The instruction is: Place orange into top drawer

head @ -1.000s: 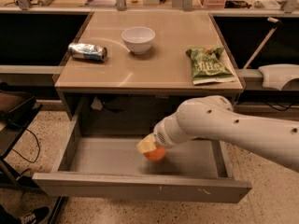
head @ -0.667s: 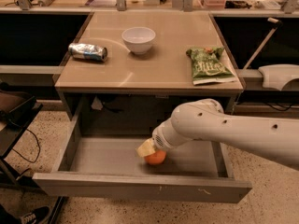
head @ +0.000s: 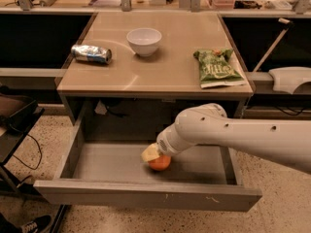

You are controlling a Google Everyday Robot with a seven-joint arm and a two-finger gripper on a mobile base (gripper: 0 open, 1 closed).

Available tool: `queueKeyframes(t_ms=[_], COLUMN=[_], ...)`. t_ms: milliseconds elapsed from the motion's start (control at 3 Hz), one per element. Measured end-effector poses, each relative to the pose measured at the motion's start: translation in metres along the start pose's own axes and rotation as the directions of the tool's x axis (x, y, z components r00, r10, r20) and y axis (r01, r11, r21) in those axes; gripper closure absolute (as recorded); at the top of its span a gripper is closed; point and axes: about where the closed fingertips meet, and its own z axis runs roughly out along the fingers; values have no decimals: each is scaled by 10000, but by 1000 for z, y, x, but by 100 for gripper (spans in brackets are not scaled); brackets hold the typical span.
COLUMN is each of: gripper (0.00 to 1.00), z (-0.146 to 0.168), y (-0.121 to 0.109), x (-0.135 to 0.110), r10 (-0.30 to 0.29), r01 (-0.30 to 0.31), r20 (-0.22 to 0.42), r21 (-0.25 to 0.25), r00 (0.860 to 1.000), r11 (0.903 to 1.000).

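Observation:
The top drawer (head: 107, 166) is pulled open below the table, its grey front panel facing me. The orange (head: 160, 163) sits low in the drawer, right of the middle, at or just above the floor. My gripper (head: 152, 154) reaches in from the right on the white arm and is right on top of the orange, with a pale yellow fingertip (head: 149, 153) against its upper left side. The arm hides most of the gripper.
On the table (head: 160, 76) stand a white bowl (head: 144, 41), a crushed silver can (head: 91, 54) at the left and a green chip bag (head: 216, 68) at the right. A dark stand (head: 14, 125) is on the floor at the left.
The arm has lowered slightly and the orange has gone down with the gripper toward the drawer floor.

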Motion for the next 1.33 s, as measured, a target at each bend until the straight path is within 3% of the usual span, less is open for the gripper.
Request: queueKeyframes(t_ms=[1000,1333], gripper=[12,0], z=[0,0], y=[0,0], x=[0,0], r10=[-1,-1], r01=[1,1], r20=[-1,-1], r21=[-1,-1], r00=[10000,10000], r11=[10000,10000])
